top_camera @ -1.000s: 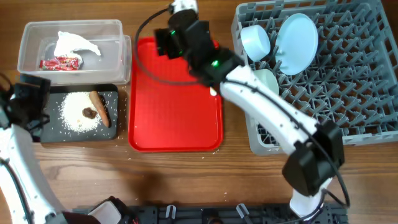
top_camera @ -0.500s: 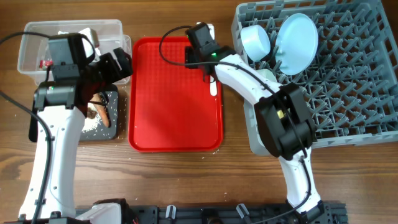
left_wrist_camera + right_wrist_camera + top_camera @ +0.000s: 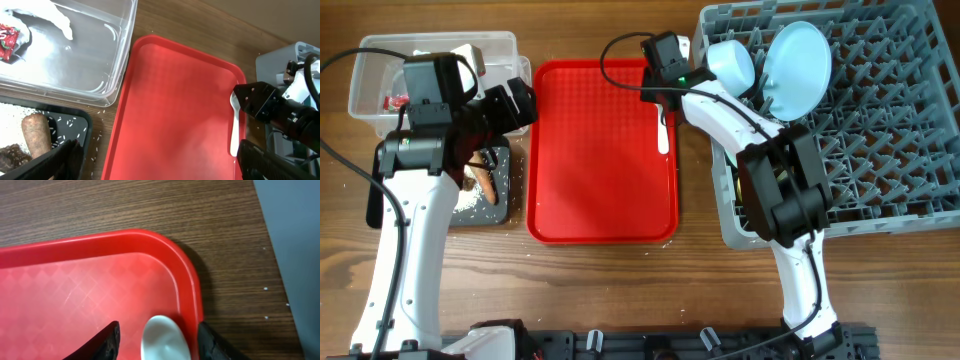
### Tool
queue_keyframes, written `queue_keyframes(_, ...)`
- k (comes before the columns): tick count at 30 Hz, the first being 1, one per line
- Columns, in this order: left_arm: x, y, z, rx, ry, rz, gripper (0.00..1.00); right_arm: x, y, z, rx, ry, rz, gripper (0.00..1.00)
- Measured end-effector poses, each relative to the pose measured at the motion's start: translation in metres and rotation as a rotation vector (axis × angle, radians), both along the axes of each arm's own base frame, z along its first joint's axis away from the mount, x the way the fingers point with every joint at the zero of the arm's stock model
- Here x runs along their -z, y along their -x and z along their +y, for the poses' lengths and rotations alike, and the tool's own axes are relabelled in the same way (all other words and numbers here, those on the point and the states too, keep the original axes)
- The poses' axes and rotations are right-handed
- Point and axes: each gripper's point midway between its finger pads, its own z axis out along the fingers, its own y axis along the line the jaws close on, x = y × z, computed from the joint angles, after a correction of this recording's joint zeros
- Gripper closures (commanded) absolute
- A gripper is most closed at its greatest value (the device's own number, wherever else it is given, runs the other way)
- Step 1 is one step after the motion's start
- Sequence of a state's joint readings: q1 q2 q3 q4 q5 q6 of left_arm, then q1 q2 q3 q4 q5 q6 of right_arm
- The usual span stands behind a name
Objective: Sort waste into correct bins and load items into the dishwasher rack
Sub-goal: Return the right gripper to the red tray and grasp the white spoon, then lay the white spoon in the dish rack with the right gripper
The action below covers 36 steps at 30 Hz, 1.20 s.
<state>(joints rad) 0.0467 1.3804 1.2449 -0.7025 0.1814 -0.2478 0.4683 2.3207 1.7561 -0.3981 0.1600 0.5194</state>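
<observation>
- Wooden table [image 3: 620,290], overhead view: flat red tray [image 3: 590,170] at centre; white plastic spoon [image 3: 664,138] lies along its right edge, beside the large grey pegged rack [image 3: 880,140]. Right gripper [image 3: 658,100] sits over the spoon's far end; left gripper [image 3: 520,103] is near the clear plastic tub [image 3: 370,75].
- Left wrist view: left fingers wide apart, holding nothing.
- Right wrist view: right fingers spread, straddling the spoon's bowl.

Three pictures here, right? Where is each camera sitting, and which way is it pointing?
Overhead: above the table, looking down; left arm, right arm, red tray and dishwasher rack show.
Left wrist: on the left arm, looking down at clear tub and tray; left gripper frames the bottom.
Right wrist: close above the tray's corner; right gripper straddles the white spoon.
All three share that spoon.
</observation>
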Motion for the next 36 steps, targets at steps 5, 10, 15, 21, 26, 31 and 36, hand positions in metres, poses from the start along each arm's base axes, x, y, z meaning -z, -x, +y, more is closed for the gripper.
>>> queue_keyframes(5,0.000,0.000,0.000,0.000,0.000,0.000,0.00,0.015,0.011,0.009,-0.040,-0.026,0.061,0.62)
queue_keyframes(10,0.000,0.000,0.000,0.000,0.000,0.000,0.00,0.019,0.026,0.006,0.022,-0.059,0.148,0.66)
queue_keyframes(15,0.000,0.000,0.000,0.000,0.000,0.000,0.00,0.020,0.046,0.014,0.044,-0.135,0.259,0.75)
queue_keyframes(21,0.000,0.000,0.000,0.000,0.000,0.000,0.00,0.022,0.061,0.026,0.041,-0.173,0.320,0.96)
queue_keyframes(26,0.000,0.000,0.000,0.000,0.000,0.000,0.00,0.022,0.063,0.028,0.036,-0.185,0.327,0.96)
queue_keyframes(31,0.000,0.000,0.000,0.000,0.000,0.000,0.00,0.017,0.074,0.032,-0.035,-0.183,0.363,0.96)
queue_keyframes(36,0.000,0.000,0.000,0.000,0.000,0.000,0.00,-0.084,0.090,0.011,-0.067,-0.159,0.268,0.95)
